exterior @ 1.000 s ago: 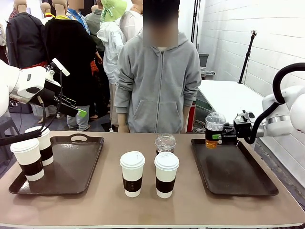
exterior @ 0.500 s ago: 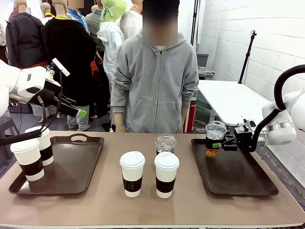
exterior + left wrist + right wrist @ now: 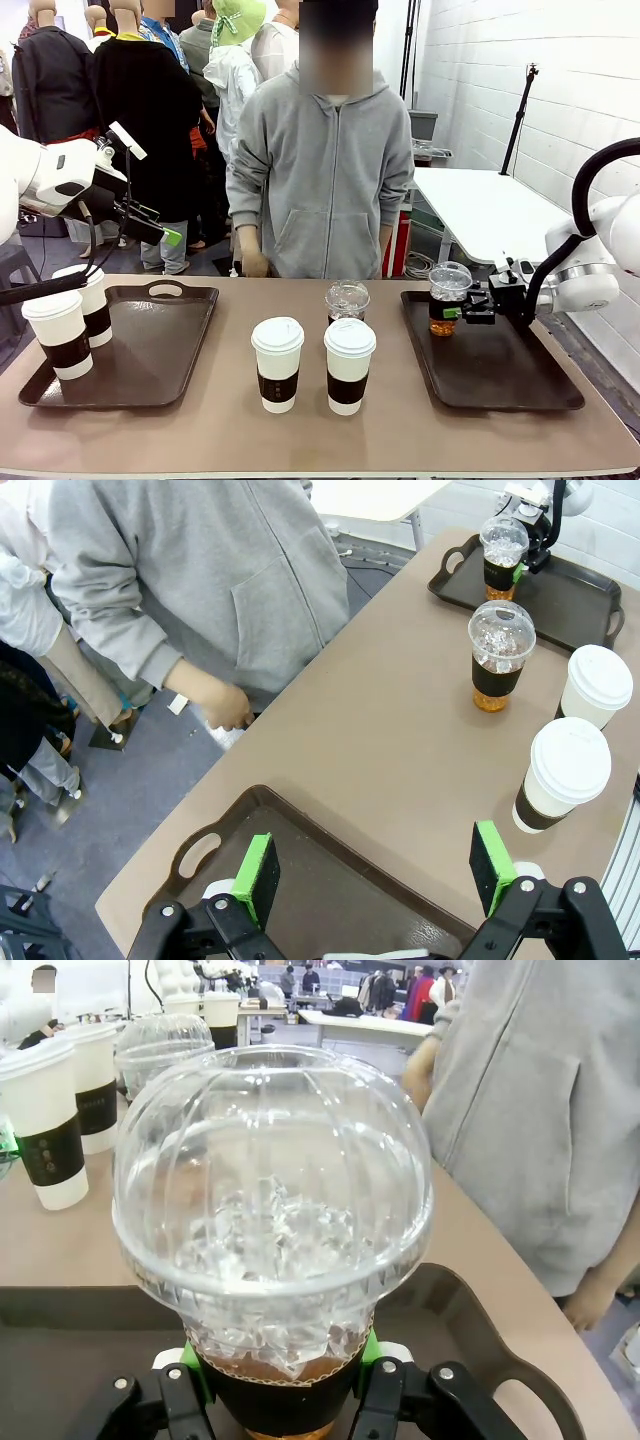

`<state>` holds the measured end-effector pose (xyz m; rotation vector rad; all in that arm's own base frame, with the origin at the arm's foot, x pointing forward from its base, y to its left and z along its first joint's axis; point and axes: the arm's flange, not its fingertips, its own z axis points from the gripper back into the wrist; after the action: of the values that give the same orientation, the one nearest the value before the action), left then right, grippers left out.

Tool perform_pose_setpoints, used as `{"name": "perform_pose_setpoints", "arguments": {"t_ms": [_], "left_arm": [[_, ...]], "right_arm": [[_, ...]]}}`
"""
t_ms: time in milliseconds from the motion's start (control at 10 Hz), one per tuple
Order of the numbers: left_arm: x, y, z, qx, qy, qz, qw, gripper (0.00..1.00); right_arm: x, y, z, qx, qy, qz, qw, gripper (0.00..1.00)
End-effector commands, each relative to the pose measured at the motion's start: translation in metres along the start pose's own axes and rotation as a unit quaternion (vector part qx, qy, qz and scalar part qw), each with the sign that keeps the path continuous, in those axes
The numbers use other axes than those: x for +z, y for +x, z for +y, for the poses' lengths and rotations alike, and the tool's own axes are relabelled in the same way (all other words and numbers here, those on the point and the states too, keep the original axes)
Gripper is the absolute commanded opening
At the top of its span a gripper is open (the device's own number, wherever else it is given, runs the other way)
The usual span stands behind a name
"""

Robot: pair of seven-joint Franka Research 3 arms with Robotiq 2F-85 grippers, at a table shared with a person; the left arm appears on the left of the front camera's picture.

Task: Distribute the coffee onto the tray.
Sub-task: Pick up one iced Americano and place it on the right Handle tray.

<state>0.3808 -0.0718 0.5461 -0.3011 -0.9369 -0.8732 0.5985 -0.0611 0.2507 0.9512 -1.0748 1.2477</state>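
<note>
Right pincer (image 3: 458,312) clenched on ribbed clear dome-lidded iced cup (image 3: 448,290) over rimmed dark tray (image 3: 520,380); left pincer (image 3: 375,870) released

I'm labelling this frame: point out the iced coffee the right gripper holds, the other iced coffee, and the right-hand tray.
Held iced coffee (image 3: 450,281), front view, dome lid.
Other iced coffee (image 3: 347,297), front view, dome lid.
Right-hand tray (image 3: 500,375), front view, bare floor.

cut off — held iced cup (image 3: 272,1230) base, bottom edge; hidden — middle iced cup (image 3: 347,297) lower half, behind white cup (image 3: 350,368)
</note>
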Motion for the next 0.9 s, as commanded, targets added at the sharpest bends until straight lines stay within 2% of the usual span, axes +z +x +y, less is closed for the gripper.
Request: {"name": "perform_pose_setpoints", "arguments": {"t_ms": [0,200,300,400,500,800], "left_arm": [[-0.001,-0.002,0.002,0.004,-0.002,-0.001,1.000,1.00],[-0.001,-0.002,0.002,0.004,-0.002,-0.001,1.000,1.00],[-0.001,-0.002,0.002,0.004,-0.002,-0.001,1.000,1.00],[-0.001,-0.002,0.002,0.004,-0.002,-0.001,1.000,1.00],[-0.001,-0.002,0.002,0.004,-0.002,-0.001,1.000,1.00],[-0.001,-0.002,0.002,0.004,-0.002,-0.001,1.000,1.00]], "right_arm": [[-0.007,0.002,0.006,0.005,-0.014,0.001,1.000,0.60],[-0.009,-0.004,0.009,-0.003,-0.013,0.006,1.000,0.60],[-0.009,-0.005,0.011,-0.014,-0.007,0.005,1.000,0.74],[-0.008,-0.004,0.011,-0.017,-0.003,0.005,1.000,0.94],[-0.006,-0.002,0.012,-0.022,-0.004,0.008,1.000,1.00],[0.007,-0.005,0.018,-0.034,-0.011,0.020,0.999,1.00]]}}
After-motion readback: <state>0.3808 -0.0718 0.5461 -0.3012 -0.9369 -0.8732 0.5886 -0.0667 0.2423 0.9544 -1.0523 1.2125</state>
